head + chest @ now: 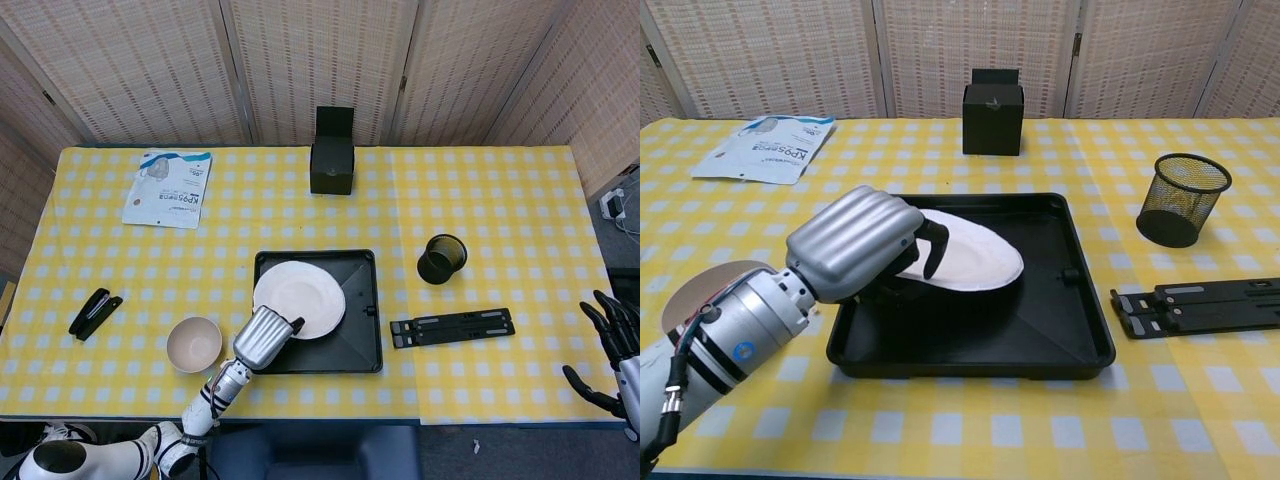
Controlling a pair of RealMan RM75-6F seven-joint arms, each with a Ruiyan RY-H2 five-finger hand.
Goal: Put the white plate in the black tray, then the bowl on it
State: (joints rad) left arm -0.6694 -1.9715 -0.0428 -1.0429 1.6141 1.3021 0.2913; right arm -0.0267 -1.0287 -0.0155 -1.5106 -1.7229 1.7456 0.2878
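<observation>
Plate (300, 297) placement is the step in hand, on a yellow checked worktop (500, 200) seen from above and from the chest. The white plate sits inside the black tray (365, 340), over its left half, and in the chest view it looks tilted, its left edge raised where the left hand (862, 243) holds it and its right edge down on the tray floor. The left fingers (933, 250) curl over the plate's near-left rim, gripping it; what lies under the plate cannot be seen. The right hand (612, 355) waits at the far right edge of the worktop, holding nothing, fingers spread apart.

The bowl (194, 343) stands on the worktop just left of the tray, close beside the left forearm.

To finish this step well, lower the raised edge until the plate lies flat, preferably nearer the tray's middle, and only then let the fingers go. Draw the hand back low and straight so the fingers do not drag the rim or flip the plate. Mind the forearm too: a sideways swing could knock the bowl. A flat, centred plate gives the bowl a steady seat.
</observation>
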